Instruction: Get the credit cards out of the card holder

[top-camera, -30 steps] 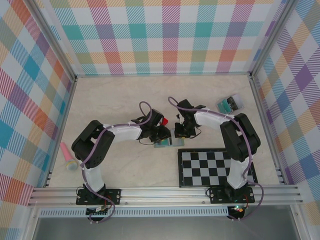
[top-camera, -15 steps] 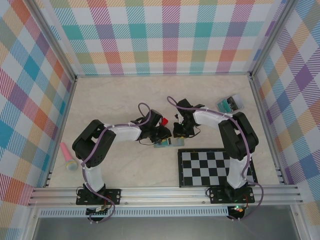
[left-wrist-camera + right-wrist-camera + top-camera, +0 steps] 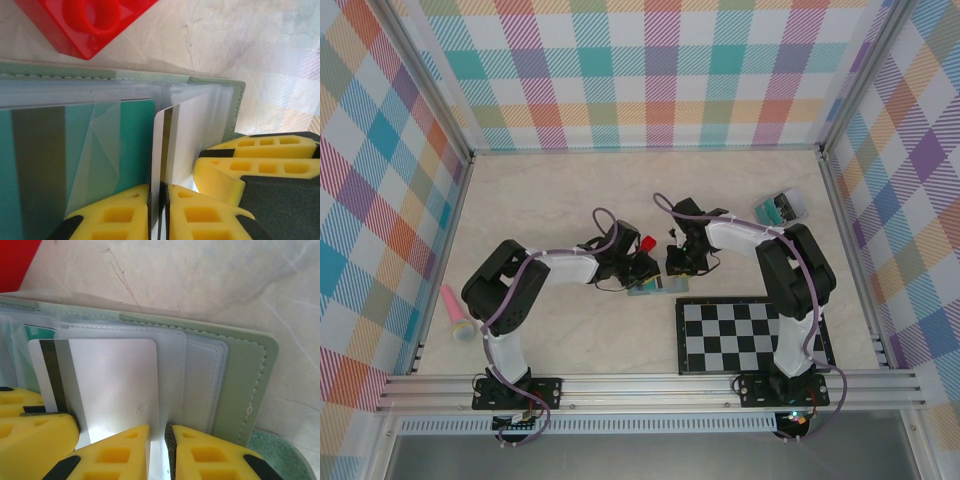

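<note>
The card holder (image 3: 656, 286) lies open and flat in the middle of the table (image 3: 550, 200), its long axis running left to right. A red block (image 3: 646, 243) sits just beyond its far edge, and the checkerboard (image 3: 750, 335) corner is near its near-right side. Bare table spreads left and beyond. The left hand (image 3: 159, 202) is clamped on a white card (image 3: 185, 135) raised from its clear pocket. The right hand (image 3: 161, 440) pinches the holder's pocket edge.
</note>
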Motion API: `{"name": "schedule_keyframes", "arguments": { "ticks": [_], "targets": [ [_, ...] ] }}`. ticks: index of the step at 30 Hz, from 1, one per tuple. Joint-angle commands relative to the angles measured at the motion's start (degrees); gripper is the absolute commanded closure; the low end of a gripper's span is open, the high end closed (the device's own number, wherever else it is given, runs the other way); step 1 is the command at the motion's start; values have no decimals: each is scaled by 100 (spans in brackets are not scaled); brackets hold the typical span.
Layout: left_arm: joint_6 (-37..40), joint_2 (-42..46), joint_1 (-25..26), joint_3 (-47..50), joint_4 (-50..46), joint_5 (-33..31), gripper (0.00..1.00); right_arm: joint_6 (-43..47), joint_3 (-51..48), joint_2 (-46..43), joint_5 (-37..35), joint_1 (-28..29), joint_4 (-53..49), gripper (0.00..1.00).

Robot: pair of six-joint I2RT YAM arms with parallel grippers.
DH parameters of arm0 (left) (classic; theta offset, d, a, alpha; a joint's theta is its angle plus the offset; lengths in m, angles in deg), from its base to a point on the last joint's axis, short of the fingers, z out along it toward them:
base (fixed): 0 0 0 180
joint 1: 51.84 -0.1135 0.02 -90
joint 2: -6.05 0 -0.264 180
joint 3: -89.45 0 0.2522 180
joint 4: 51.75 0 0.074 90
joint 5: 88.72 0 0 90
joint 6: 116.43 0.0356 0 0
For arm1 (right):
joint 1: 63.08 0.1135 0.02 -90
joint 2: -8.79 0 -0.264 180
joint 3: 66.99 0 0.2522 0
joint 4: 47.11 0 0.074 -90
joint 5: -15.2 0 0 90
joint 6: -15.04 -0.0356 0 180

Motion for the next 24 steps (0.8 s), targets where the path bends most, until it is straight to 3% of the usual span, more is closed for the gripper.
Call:
{"name": "schedule_keyframes", "arguments": {
  "ticks": [1, 5, 17, 24],
  "targets": [
    [121, 290, -95, 117, -60, 57, 87, 130, -3, 276, -295, -14, -266, 81],
    [180, 404, -130, 137, -34, 114, 92, 132, -10, 392, -336, -24, -248, 81],
    [396, 580, -188, 248, -314, 22, 92, 112, -12, 525, -483, -59, -274, 81],
    [499, 874, -247, 468, -444, -4, 98, 168, -43, 154, -459, -59, -305, 81]
  ]
}}
